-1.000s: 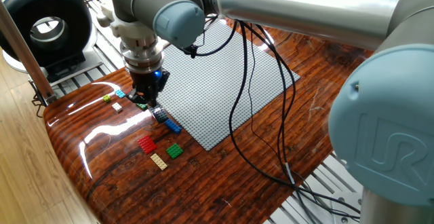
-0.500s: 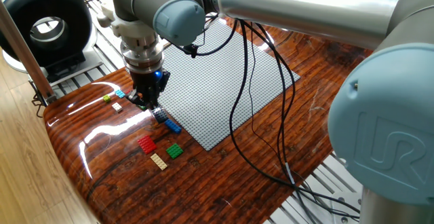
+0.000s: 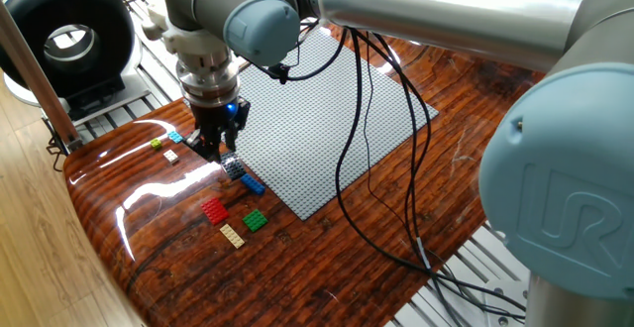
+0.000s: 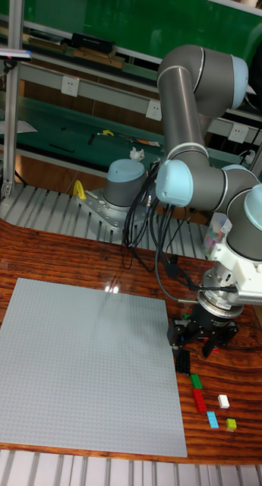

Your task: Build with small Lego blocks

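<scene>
A: Status? Gripper (image 3: pixel 211 149) is hovering low over the table edge; the fingers are apart, not gripping.

B: Small Lego blocks (image 3: pixel 236 211) are lying loose just below and beside it, none showing on the grey baseplate (image 3: pixel 317 119). Building looks barely started.

A: Obstacles?

B: Cables (image 3: pixel 371 149) are hanging over the baseplate beyond.

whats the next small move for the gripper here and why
Probably a small turn, staying low. The gripper sits low at the table, beside the grey baseplate, with a black brick and a blue brick just in front of it. Its fingers are open and hold no brick, so turning slightly would help line them up before gripping one.
</scene>
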Action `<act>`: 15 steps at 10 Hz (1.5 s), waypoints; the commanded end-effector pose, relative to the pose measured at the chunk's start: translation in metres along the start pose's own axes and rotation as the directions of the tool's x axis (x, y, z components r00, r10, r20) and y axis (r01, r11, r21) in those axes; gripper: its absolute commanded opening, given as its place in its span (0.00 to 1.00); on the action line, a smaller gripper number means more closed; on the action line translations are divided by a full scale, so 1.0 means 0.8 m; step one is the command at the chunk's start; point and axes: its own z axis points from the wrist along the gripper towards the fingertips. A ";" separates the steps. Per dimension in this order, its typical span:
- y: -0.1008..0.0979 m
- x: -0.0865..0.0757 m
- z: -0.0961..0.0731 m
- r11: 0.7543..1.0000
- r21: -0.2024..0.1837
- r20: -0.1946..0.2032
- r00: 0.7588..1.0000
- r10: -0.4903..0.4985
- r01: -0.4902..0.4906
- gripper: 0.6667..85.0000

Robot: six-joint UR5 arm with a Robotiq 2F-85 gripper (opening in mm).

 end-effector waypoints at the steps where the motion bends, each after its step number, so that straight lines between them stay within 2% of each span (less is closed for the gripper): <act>1: -0.004 -0.004 0.000 0.998 -0.002 0.002 0.998 0.057 -0.057 0.76; 4: 0.016 -0.019 0.009 0.990 -0.046 0.012 0.990 0.137 -0.136 0.77; 5: 0.016 -0.021 0.011 0.988 -0.044 0.013 0.989 0.149 -0.149 0.77; 7: -0.021 -0.001 0.003 0.983 0.029 -0.019 0.983 0.181 -0.180 0.77; 10: -0.023 -0.010 0.003 0.976 0.029 0.011 0.977 0.214 -0.215 0.77; 12: -0.012 -0.014 0.003 0.970 -0.007 0.015 0.970 0.242 -0.242 0.79; 15: -0.015 -0.018 0.003 0.965 -0.001 0.030 0.965 0.262 -0.262 0.80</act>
